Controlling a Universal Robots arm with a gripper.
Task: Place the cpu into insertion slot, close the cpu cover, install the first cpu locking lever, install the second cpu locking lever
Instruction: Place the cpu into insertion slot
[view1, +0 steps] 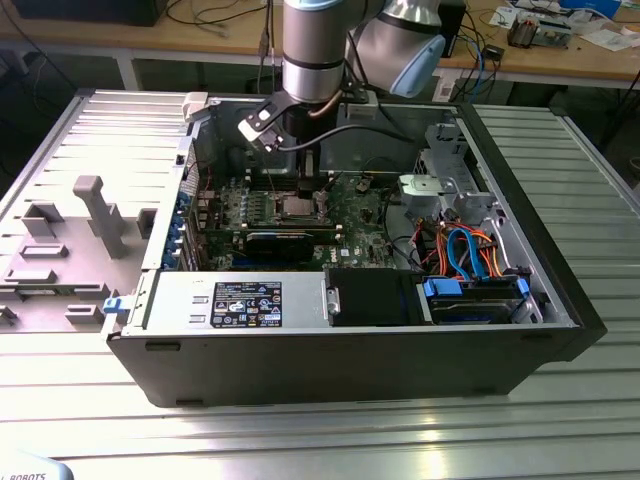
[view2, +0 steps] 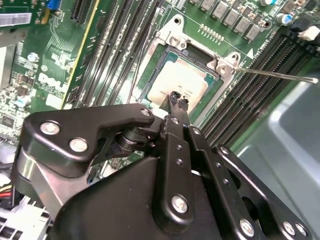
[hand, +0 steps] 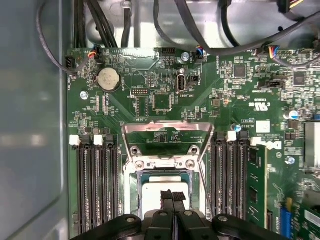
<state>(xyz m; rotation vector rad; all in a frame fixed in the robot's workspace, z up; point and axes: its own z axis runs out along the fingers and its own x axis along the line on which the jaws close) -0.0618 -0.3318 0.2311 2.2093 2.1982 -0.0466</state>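
First wrist view: your hand (hand: 173, 195), fingers together, hovers over the cpu (hand: 152, 192) seated in the slot (hand: 135, 195); the cover (hand: 167, 127) stands open and needs lowering.

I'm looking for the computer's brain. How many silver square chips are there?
1. The cpu lies in the insertion slot, right by the tips of the claw. The claw covers part of it, and more chips could be hidden elsewhere.

The case (view1: 330, 375) stands open on top, leaving room to reach down to the insertion slot (hand: 136, 192). 2 banks of memory slots (hand: 95, 185) flank it closely, the raised cpu cover (hand: 167, 128) stands at one edge, and a thin lever (view2: 275, 74) juts over one bank.
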